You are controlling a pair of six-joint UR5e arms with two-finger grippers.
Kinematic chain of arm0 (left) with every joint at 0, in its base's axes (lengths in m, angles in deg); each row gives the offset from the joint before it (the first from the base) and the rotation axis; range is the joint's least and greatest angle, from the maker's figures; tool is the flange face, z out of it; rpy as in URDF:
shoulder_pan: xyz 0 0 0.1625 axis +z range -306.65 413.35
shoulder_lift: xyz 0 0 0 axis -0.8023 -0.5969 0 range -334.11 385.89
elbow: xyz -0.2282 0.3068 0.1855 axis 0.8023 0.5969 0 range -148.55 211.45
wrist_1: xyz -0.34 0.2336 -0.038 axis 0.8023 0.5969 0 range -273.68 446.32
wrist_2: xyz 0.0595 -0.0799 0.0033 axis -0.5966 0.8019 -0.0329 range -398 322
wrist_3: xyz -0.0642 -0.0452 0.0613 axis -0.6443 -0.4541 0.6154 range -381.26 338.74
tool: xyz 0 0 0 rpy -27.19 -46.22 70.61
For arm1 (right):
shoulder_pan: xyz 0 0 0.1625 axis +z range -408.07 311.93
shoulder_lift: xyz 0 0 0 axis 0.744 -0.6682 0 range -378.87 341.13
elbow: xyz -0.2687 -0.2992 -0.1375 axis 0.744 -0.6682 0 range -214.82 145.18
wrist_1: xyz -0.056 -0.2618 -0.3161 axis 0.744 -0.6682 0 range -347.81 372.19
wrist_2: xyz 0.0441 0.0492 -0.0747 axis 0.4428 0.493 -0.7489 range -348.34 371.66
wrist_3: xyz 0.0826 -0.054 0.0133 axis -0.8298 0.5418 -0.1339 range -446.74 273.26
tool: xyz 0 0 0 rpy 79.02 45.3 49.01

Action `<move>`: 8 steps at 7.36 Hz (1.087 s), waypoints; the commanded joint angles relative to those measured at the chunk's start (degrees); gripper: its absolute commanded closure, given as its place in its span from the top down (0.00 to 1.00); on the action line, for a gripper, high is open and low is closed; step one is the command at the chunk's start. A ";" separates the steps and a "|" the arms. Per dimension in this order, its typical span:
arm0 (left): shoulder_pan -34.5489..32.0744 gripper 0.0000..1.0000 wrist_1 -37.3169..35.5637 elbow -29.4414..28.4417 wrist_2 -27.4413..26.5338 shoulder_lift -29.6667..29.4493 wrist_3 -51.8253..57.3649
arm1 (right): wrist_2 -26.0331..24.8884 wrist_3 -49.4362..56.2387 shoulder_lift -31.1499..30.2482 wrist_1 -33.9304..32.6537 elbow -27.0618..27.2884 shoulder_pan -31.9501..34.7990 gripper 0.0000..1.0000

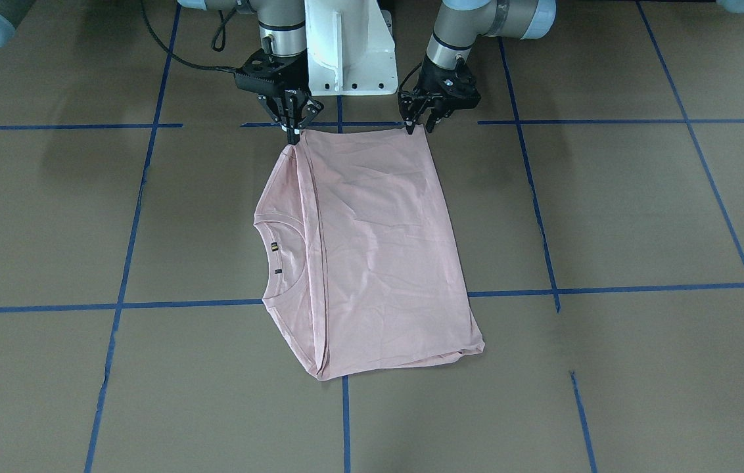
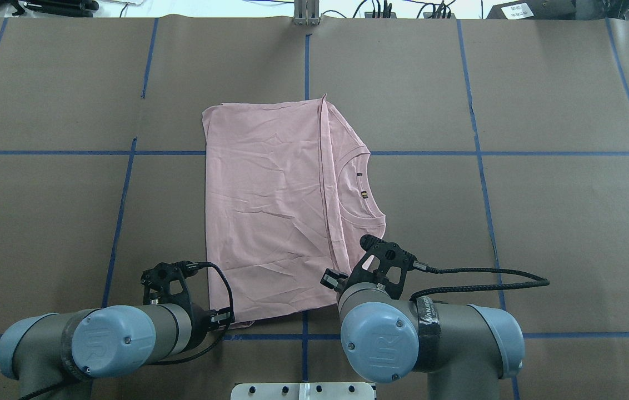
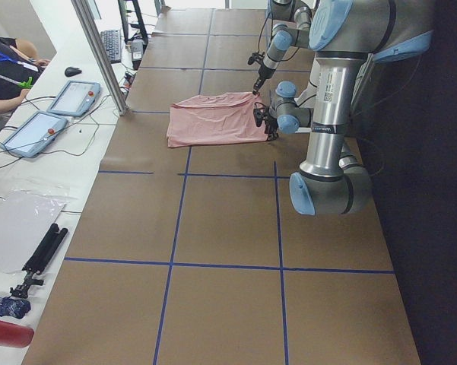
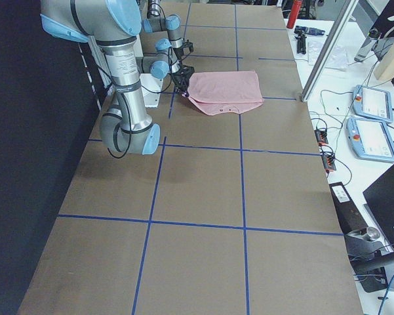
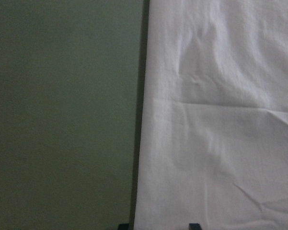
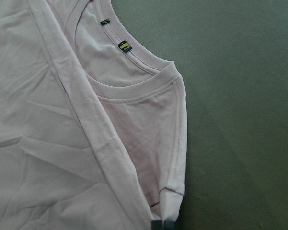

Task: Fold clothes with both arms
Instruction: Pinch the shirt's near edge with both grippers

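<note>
The pale pink T-shirt lies folded on the brown table, plain side up. Its ribbed collar shows at the side of my right arm; the shirt also shows in the overhead view. The cartoon print is hidden. My right gripper is shut on the near corner by the sleeve, as the right wrist view shows. My left gripper is at the other near corner. Its fingertips stand apart with the cloth's edge between them in the left wrist view.
The white pedestal base stands just behind both grippers. Blue tape lines mark a grid on the table. Beyond the far edge are a bench with tablets, a metal post and a seated person.
</note>
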 commanded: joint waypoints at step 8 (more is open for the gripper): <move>0.88 0.41 -0.07 -0.13 -0.02 0.12 0.28 | 0.00 0.06 0.00 0.01 0.00 0.00 0.00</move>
